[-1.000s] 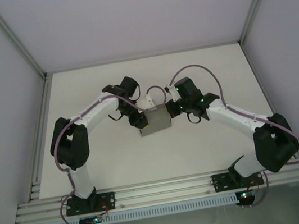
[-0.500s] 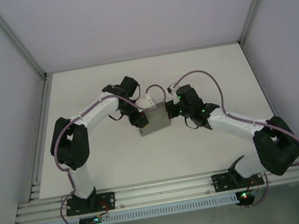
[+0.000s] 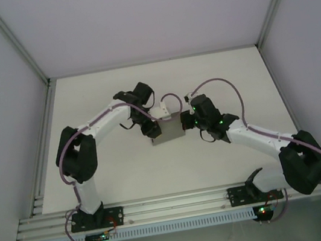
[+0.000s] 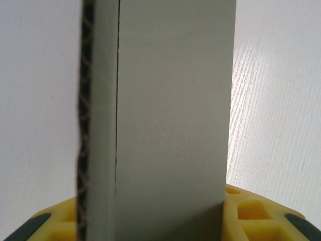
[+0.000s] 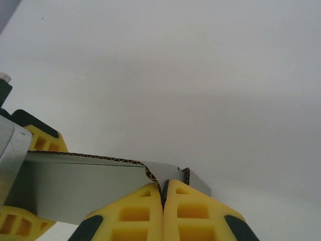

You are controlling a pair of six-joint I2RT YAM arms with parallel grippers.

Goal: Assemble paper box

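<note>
The paper box (image 3: 169,129) is a small grey card box held off the table between my two arms. My left gripper (image 3: 153,128) is shut on its left end. In the left wrist view the box's grey wall (image 4: 170,115) stands upright between that gripper's yellow fingers (image 4: 253,213), its corrugated edge on the left. My right gripper (image 3: 187,121) is shut at the box's right end. In the right wrist view its gripper (image 5: 163,193) presses on a folded flap (image 5: 168,170) of the box (image 5: 80,186). Whether card is pinched between the tips I cannot tell.
The white table (image 3: 96,100) lies under the box, with bare surface to the left, behind and in front. Metal frame posts and pale walls close in the left, right and far sides. An aluminium rail (image 3: 174,204) at the near edge carries both arm bases.
My right arm has turned its wrist a little at the box's right end, elbow moving out to the right. The left arm and the box have barely shifted.
</note>
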